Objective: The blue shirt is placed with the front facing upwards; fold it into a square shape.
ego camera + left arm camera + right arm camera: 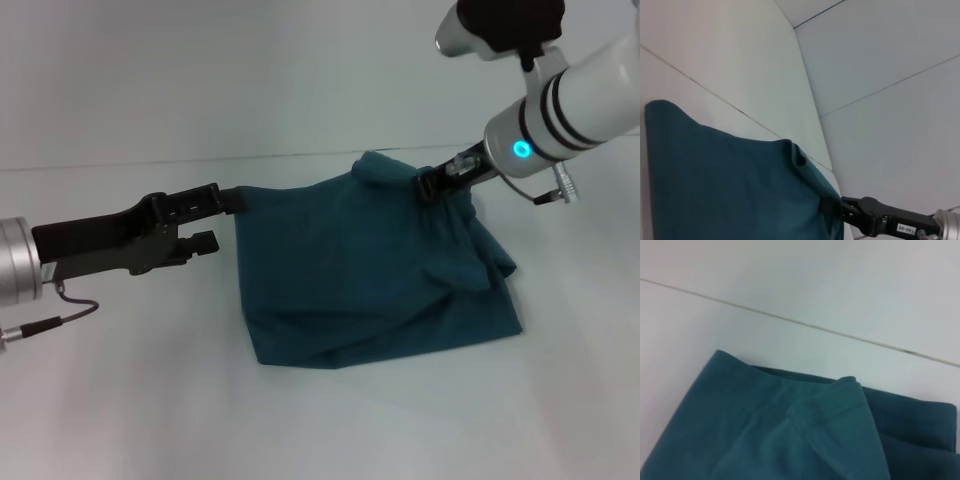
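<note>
The blue shirt (370,270) is a plain teal bundle of folded layers, its near edge resting on the white table (140,400). No lettering shows. My left gripper (236,197) is open near the shirt's far left corner, and my right gripper (430,186) is shut on the far right corner beside a raised fold. The top edge runs between them. The left wrist view shows the shirt (730,190) spread out, with the right gripper (839,208) clamped on its edge. In the right wrist view I see layered teal cloth (790,435), with no fingers visible.
White table surface surrounds the shirt on all sides. A pale wall (250,70) rises behind the table's far edge. A cable (60,310) hangs from the left arm's wrist near the table's left side.
</note>
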{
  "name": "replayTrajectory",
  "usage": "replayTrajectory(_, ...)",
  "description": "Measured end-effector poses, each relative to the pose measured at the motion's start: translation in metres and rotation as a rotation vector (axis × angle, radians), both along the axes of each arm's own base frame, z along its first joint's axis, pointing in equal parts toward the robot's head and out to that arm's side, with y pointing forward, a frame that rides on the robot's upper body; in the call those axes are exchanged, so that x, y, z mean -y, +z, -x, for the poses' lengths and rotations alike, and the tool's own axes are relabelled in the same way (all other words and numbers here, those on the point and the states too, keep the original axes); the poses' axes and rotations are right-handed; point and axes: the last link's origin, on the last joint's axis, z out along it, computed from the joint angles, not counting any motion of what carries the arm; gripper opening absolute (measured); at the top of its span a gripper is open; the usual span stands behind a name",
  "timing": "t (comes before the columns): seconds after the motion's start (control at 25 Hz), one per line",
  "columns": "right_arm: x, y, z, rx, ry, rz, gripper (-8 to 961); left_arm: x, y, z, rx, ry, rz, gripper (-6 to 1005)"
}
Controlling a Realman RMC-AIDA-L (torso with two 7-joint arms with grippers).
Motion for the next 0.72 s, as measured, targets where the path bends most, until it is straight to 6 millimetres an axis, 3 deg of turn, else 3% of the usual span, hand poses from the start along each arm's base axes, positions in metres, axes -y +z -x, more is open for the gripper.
replayTrajectory(0.28, -0.003, 0.01, -0.011, 0.021, -0.024, -0.042, 78, 0.0, 0.0, -0.001, 0.001, -0.001, -0.001, 919)
replayTrajectory(0.72, -0.004, 0.005, -0.028, 0.075, -0.038, -0.063, 108, -0.002, -0.002, -0.002, 0.007, 0.001, 0.001, 919)
